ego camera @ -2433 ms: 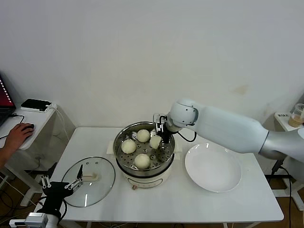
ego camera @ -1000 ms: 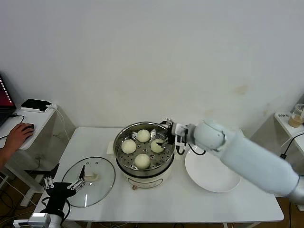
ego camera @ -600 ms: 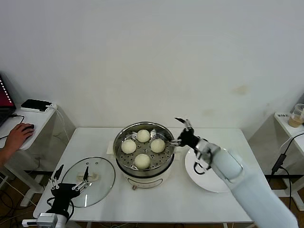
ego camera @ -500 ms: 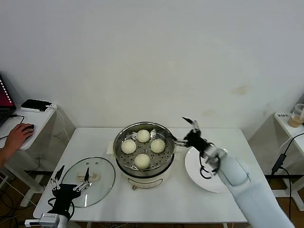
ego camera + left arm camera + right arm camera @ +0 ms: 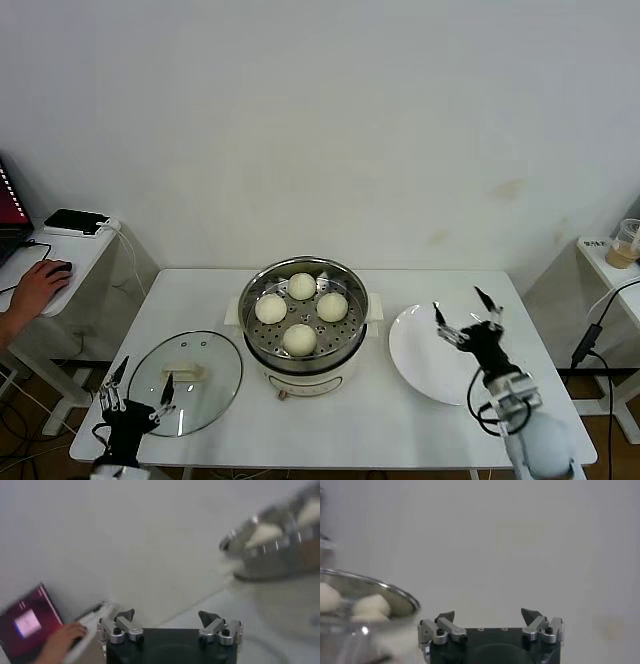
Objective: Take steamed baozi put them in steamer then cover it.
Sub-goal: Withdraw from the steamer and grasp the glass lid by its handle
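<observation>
Four cream-white baozi (image 5: 301, 310) lie on the perforated tray inside the shiny steel steamer (image 5: 256, 352) at the table's middle. The steamer also shows in the left wrist view (image 5: 272, 545) and the right wrist view (image 5: 355, 612). The clear glass cover (image 5: 213, 385) with its cream bar handle lies flat on the table left of the steamer. My right gripper (image 5: 468, 312) is open and empty above the white plate, right of the steamer; its fingertips stand wide apart in its wrist view (image 5: 489, 615). My left gripper (image 5: 137, 389) is open and empty at the cover's near-left edge, seen open in its wrist view (image 5: 166, 616).
An empty white plate (image 5: 420, 355) sits right of the steamer. A person's hand (image 5: 35, 285) rests on a mouse on a side table at the far left. A cup (image 5: 628, 242) stands on a shelf at the far right.
My right gripper let the last baozi go in the steamer and drew back right, over the plate. My left gripper sank lower at the cover's near-left edge.
</observation>
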Available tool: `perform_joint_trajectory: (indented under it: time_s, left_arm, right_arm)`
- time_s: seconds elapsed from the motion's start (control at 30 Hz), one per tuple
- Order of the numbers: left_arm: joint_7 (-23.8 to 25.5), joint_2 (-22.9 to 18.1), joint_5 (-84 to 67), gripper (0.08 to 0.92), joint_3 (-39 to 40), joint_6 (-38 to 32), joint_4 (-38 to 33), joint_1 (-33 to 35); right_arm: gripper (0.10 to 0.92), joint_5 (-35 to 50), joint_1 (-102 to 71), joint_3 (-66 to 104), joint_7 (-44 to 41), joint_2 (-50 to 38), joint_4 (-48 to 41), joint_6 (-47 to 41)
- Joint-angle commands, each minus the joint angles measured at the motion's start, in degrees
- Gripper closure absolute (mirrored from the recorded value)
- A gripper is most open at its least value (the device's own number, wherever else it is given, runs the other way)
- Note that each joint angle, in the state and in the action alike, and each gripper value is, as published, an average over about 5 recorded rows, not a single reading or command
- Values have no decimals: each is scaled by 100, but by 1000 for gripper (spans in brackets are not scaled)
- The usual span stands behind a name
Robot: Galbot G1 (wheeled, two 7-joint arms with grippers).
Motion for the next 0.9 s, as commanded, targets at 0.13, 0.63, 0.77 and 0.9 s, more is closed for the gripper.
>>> perform_joint_trajectory:
  time_s: [0.13, 0.63, 0.77, 0.9]
  left_arm:
    - [-184, 157, 4120, 177, -256, -827, 888, 128]
    - [-274, 470, 4424, 177, 332, -771, 1778, -1192]
    - [-253, 600, 4379, 177, 399, -731, 2124, -1389]
    - [-236, 701, 4303, 177, 456, -702, 2329, -1550]
  right_arm:
    - [203, 39, -863, 776, 170, 504, 172, 142]
    - [203, 10, -1094, 723, 217, 496, 150, 159]
    - [203, -11, -1145, 728, 217, 514, 189, 162]
    - [203, -33, -1186, 743, 216, 523, 240, 156]
